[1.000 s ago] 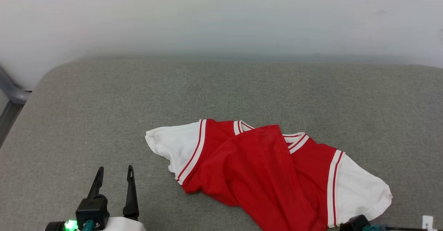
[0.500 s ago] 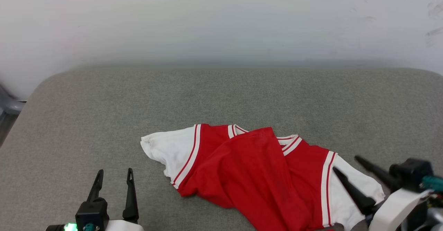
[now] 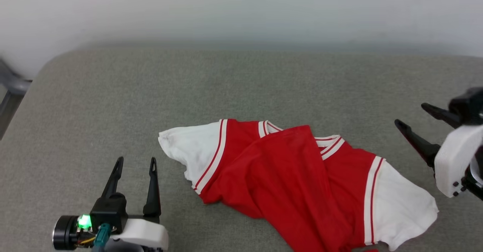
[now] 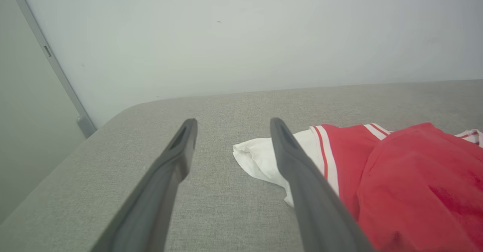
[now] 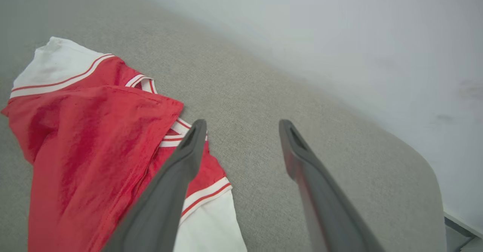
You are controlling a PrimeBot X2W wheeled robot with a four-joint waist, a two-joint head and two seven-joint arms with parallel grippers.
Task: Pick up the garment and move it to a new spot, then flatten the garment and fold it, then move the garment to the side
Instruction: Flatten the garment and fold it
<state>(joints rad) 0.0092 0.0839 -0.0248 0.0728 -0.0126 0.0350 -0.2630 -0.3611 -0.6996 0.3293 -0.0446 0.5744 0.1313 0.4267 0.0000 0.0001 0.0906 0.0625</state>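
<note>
Two tools are gaping wide, gripping nothing: left tool (image 3: pixel 136 160) and right tool (image 3: pixel 409 113) are flanking the garment (image 3: pixel 286 176), clear of it. It is lying rumpled on the surface (image 3: pixel 113 93), bare room stretching behind.

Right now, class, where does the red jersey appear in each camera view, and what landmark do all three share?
Head view: jersey, centre to lower right, on the grey fabric surface.
Left wrist view: jersey, right side, middle to bottom edge.
Right wrist view: jersey, left half, running to the bottom edge.
Shared landmark: its red-and-white striped collar.
</note>
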